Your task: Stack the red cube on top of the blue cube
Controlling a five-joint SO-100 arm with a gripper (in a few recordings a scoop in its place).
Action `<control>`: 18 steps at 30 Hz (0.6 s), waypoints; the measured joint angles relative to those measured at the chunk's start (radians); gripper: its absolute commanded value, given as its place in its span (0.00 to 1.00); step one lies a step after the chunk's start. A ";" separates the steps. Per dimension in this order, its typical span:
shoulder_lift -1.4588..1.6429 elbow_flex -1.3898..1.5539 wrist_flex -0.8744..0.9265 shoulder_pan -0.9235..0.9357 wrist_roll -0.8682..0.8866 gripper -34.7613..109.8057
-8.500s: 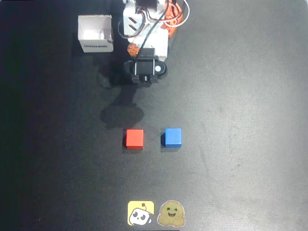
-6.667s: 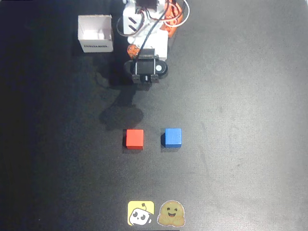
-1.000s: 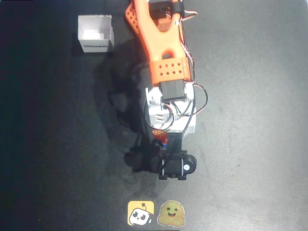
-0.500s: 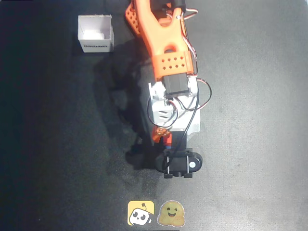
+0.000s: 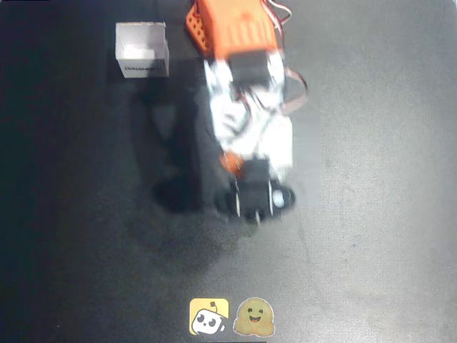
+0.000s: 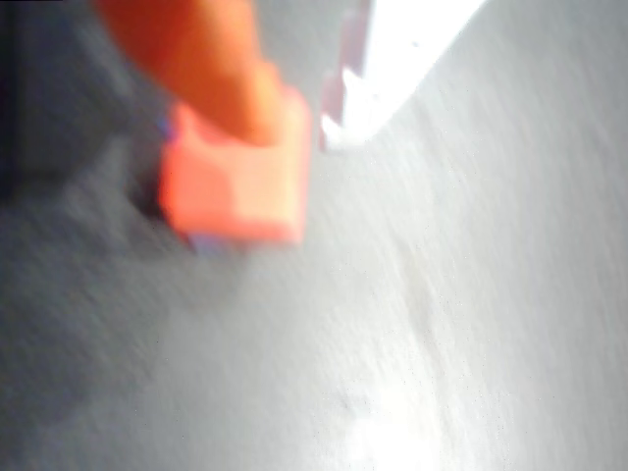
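The arm [image 5: 243,86] has pulled back toward its base since half a second ago, and it is smeared with motion blur in the overhead view. The gripper [image 5: 251,200] now sits higher in that view than it did, with the arm's body covering the spot where the cubes lay.

In the wrist view the red cube [image 6: 234,177] sits just under an orange finger [image 6: 211,59]. A thin blue edge, probably the blue cube [image 6: 201,242], peeks out beneath its lower side. That suggests the red cube is already resting on the blue one, so the stack looks made and the arm seems to be leaving. The blur leaves it unclear whether the finger touches the cube, and I cannot tell how wide the gripper stands.

The red cube is matte and plain-faced, with soft-looking corners. The table [image 5: 371,214] is dark and slightly grainy. A white open box [image 5: 142,50] stands near the base, and two stickers [image 5: 232,316] lie flat at the near edge.
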 measured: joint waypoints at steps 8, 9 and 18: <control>0.637 0.744 -0.313 0.086 -0.133 0.24; 0.712 0.842 -0.359 0.095 -0.140 0.24; 1.252 1.356 -0.457 0.135 -0.153 0.24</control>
